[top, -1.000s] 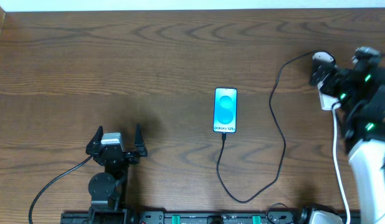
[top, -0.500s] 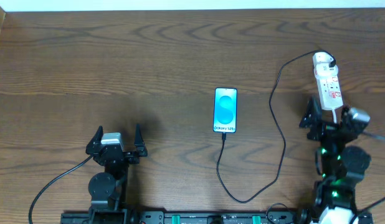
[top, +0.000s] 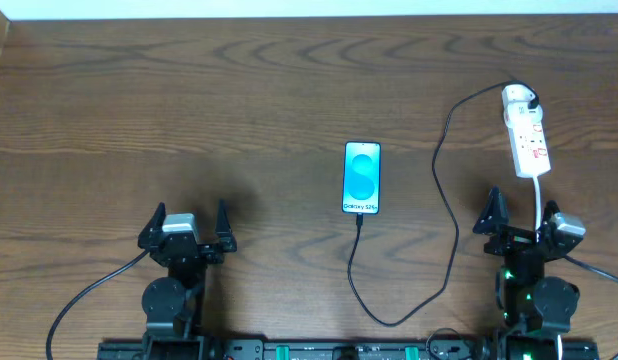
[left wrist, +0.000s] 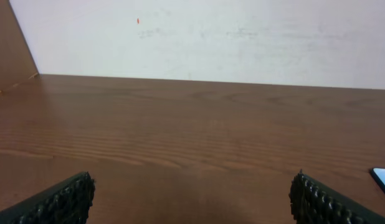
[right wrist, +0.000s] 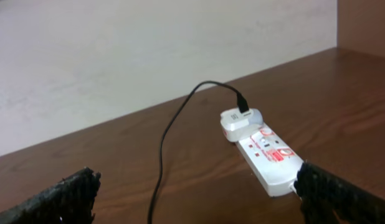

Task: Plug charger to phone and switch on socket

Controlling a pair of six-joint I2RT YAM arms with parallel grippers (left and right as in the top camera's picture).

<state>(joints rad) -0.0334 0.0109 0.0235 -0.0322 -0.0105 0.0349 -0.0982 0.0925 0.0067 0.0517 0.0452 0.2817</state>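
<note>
Reading "Galaxy S25" in black along the near end of its bright blue screen, the slim dark-edged rectangular smartphone (top: 362, 178) lies flat about midway between the counter's left and right edges, long side running front to back. A corner of it shows at the right border of the left wrist view (left wrist: 384, 180).

The narrow white plastic power strip (top: 526, 140) lies close to the counter's right edge, toward the far right corner. It carries small red print (right wrist: 275, 151) that is too small to read. A white plug block (right wrist: 240, 119) sits on its far end.

From that block the long thin black charger cable (top: 435, 152) arcs left, runs down toward the near edge, loops, and climbs back to the phone's near short edge. Its tip touches the phone there, but whether it is fully seated cannot be told.

Both arms are folded low at the counter's near edge, one toward the near left corner and one toward the near right corner, wrists pointing toward the far edge. The left fingers (top: 222, 215) are spread wide and hold nothing, with bare brown wooden counter (left wrist: 192, 143) between their ribbed black pads. The right fingers (top: 492, 208) are likewise spread wide and empty, just short of the strip's near end, which shows beside the right pad (right wrist: 342, 196) in the wrist view.
</note>
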